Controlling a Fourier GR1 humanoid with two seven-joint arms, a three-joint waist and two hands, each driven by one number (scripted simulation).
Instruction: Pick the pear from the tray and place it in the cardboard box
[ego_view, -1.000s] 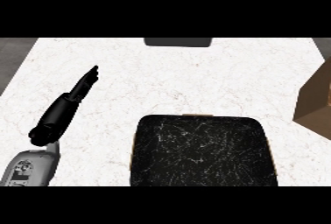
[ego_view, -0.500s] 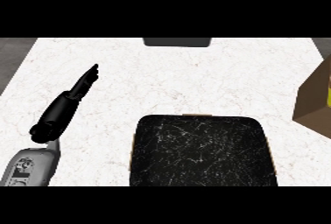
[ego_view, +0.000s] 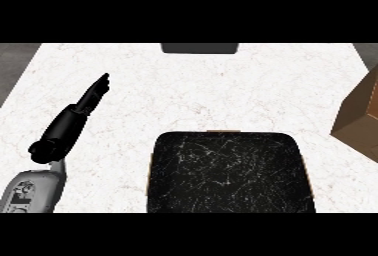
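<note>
A black marbled tray (ego_view: 229, 172) lies on the white counter at the lower middle, and I see no pear on it. The brown cardboard box (ego_view: 362, 117) stands at the right edge, partly cut off. My left hand (ego_view: 74, 117) rests open on the left side of the counter, fingers straight and pointing away from me, well clear of the tray. My right hand does not show, and the pear is nowhere in view.
A dark flat object (ego_view: 200, 48) sits at the counter's far edge, top middle. The white marble counter (ego_view: 221, 85) stretches between the tray and that far edge. The counter's left edge runs close beside my left forearm (ego_view: 33, 190).
The cardboard box still stands at the right edge. My left hand and the tray have not moved.
</note>
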